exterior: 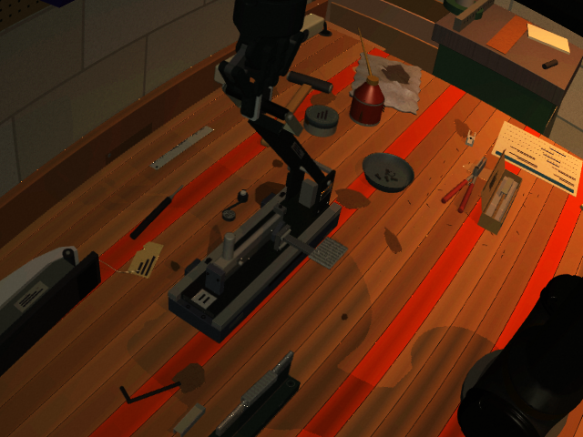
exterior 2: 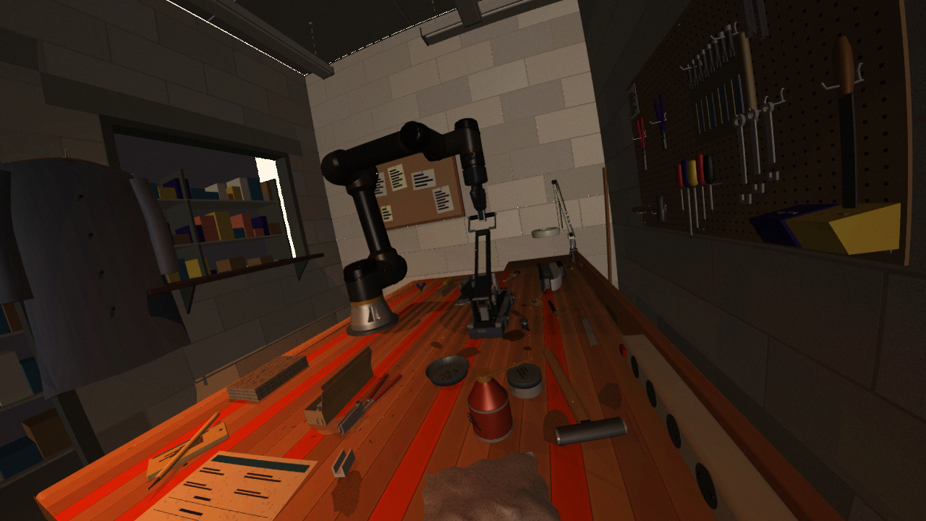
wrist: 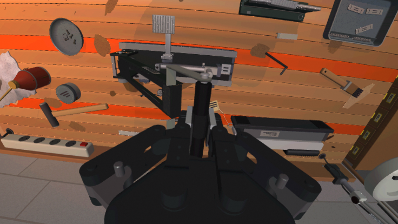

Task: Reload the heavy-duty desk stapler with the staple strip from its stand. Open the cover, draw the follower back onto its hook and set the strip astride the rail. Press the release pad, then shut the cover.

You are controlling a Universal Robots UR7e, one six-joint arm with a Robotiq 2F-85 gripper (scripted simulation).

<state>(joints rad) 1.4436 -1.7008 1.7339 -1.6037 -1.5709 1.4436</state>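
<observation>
The tip of the stapler's black cover (exterior: 282,141) (wrist: 199,111) is hidden between my fingers. My gripper (exterior: 256,106) (exterior 2: 480,220) (wrist: 199,125) is closed on the cover's free end and holds it raised steeply above the hinge. The stapler (exterior: 256,261) (exterior 2: 489,311) (wrist: 174,65) sits mid-bench with its grey rail (exterior: 261,230) exposed. A grey post (exterior: 228,244) stands near its front. The ribbed release pad (exterior: 328,251) (wrist: 163,24) juts from its side. The staple strip (exterior: 261,390) (wrist: 281,3) lies on its dark stand at the near bench edge.
The bench's back rail (exterior: 94,155) runs close behind my arm. Near the stapler lie a mallet (exterior: 308,84), round tin (exterior: 321,120), red oil can (exterior: 367,101), dish (exterior: 387,171), hex key (exterior: 148,393) and black pen (exterior: 153,217). A dark machine (exterior: 42,291) stands at the left.
</observation>
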